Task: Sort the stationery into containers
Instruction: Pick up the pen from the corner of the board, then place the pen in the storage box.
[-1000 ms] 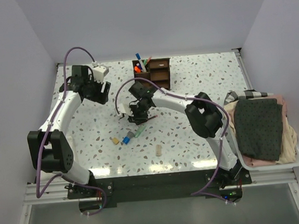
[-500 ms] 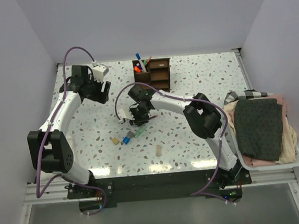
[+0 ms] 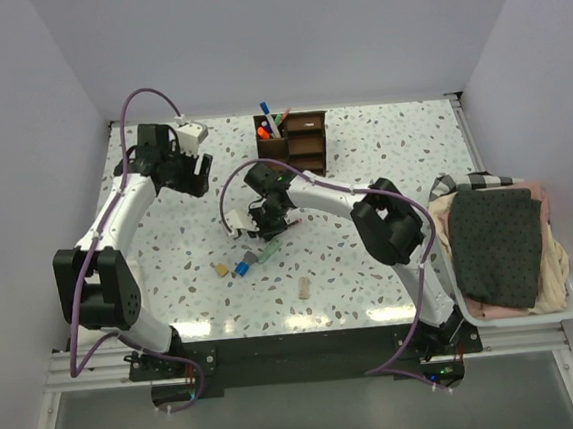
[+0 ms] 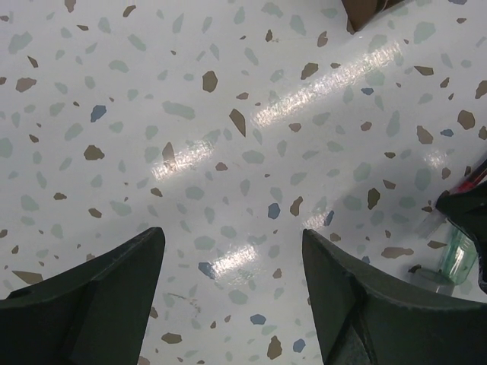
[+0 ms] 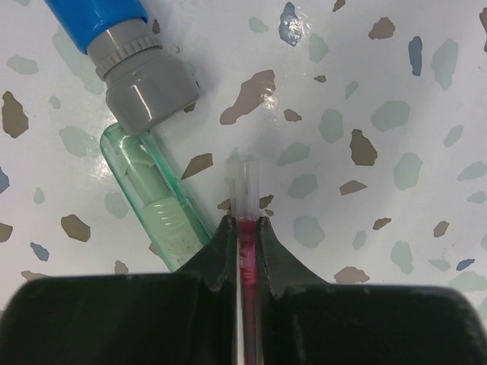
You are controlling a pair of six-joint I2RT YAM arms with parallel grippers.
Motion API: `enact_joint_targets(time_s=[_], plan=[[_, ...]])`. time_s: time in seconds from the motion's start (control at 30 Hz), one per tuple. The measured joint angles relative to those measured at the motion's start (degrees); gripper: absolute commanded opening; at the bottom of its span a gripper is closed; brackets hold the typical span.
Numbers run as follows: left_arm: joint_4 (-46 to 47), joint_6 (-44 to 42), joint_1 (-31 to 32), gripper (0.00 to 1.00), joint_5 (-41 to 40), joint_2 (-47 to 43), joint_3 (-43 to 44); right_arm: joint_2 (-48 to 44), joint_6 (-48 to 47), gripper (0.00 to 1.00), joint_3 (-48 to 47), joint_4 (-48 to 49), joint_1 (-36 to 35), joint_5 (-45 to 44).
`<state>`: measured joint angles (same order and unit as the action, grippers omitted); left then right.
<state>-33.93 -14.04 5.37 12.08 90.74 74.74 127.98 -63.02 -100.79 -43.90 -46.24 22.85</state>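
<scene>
The right gripper point(image 5: 245, 228) is clenching a thin pen point(image 5: 245, 186). Its two fingers are pressing on the barrel from either side, and the pen's clear tip, with red ink inside, is sticking out ahead of them just over the table point(image 5: 396, 91). Whether the tip is touching the surface cannot be told.

Just left of the pen a green marker point(image 5: 156, 201) is lying flat, its near end running in beside the left finger. At the marker's far end a blue piece point(image 5: 133, 61) with a grey collar is lying against it or just beside it.

In the top view this gripper is reaching down at mid-table. One tan block point(image 3: 220, 268) is lying just left of the blue piece, and a second block point(image 3: 304, 288) is lying nearer the arm bases, apart from the rest. Beyond the gripper, at the far edge, the organizer point(image 3: 305, 141) is standing with upright markers point(image 3: 270, 121) in blue, orange and green poking out of its rear left compartment.

The left gripper point(image 4: 232, 236) is hanging released, jaws spread wide, over speckled table at the far left, well apart from the loose stationery. Its wrist view is catching a corner of the organizer at the top edge and the green marker at the right edge.

Off the table's right side, cloths point(image 3: 500, 246) are lying piled in a white bin.
</scene>
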Motion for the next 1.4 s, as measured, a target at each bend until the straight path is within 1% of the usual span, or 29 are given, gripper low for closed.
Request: enact_joint_targets(time_s=[0.07, 0.13, 0.2, 0.27, 0.33, 0.4, 0.47, 0.57, 0.6, 0.63, 0.67, 0.7, 0.77, 0.93, 1.03, 1.13, 1.4], plan=[[-0.09, 0.0, -0.07, 0.78, 0.11, 0.68, 0.79, 0.13, 0.72, 0.0, -0.94, -0.98, 0.0, -0.44], [-0.07, -0.02, -0.17, 0.78, 0.13, 1.6, 2.21, 1.18, 2.71, 0.0, -4.37, -4.42, 0.24, -1.14], [0.0, -0.04, -0.33, 0.78, 0.13, 2.19, 3.63, 3.56, 5.68, 0.0, -11.8, -7.91, 0.98, -0.87], [0.17, -0.07, -0.46, 0.78, 0.11, 2.32, 4.37, 5.05, 9.75, 0.0, -19.71, -8.59, 2.23, 0.33], [0.2, -0.04, -0.5, 0.78, 0.11, 2.43, 4.9, 5.14, 15.85, 0.0, -26.93, -7.52, 4.57, 3.13], [0.2, -0.09, -0.48, 0.78, 0.13, 2.71, 5.31, 3.08, 22.75, 0.0, -29.53, -2.6, 7.69, 6.36], [0.17, -0.22, -0.48, 0.78, 0.11, 3.19, 5.66, -0.83, 30.86, 0.0, -27.52, 5.09, 11.58, 9.09], [-0.11, -0.5, -0.48, 0.77, 0.09, 4.26, 6.32, -8.2, 43.32, 0.0, -19.23, 19.96, 17.18, 10.95], [-0.24, -0.52, -0.48, 0.77, 0.09, 4.72, 6.64, -10.51, 48.37, 0.0, -16.2, 26.58, 19.45, 11.5], [-0.35, -0.59, -0.48, 0.76, 0.11, 5.09, 6.91, -11.45, 51.21, 0.0, -15.02, 30.4, 20.74, 11.72], [-0.52, -0.72, -0.48, 0.76, 0.13, 5.4, 7.02, -11.82, 55.82, 0.0, -14.67, 36.96, 22.14, 12.31], [-0.79, -0.94, -0.48, 0.76, 0.22, 5.57, 7.04, -11.82, 56.92, 0.0, -14.69, 38.71, 22.82, 12.41], [-1.42, -1.53, -0.48, 0.76, 0.5, 5.92, 7.04, -10.99, 62.16, 0.0, -14.69, 46.36, 23.39, 12.92], [-2.1, -2.05, -0.48, 0.75, 1.84, 6.8, 7.02, -7.32, 69.68, 0.0, -13.86, 60.96, 22.27, 12.72], [-3.1, -2.84, -0.48, 0.75, 2.75, 7.87, 7.08, -4.55, 71.49, 0.0, -12.7, 66.84, 21.79, 12.66], [-4.26, -3.72, -0.48, 0.75, 3.04, 9.25, 7.45, -2.56, 71.95, 0.0, -10.88, 70.25, 21.64, 12.61], [-5.16, -4.59, -0.48, 0.75, 3.19, 10.84, 10.32, 0.94, 71.23, 0.0, -8.31, 73.75, 21.88, 12.59]])
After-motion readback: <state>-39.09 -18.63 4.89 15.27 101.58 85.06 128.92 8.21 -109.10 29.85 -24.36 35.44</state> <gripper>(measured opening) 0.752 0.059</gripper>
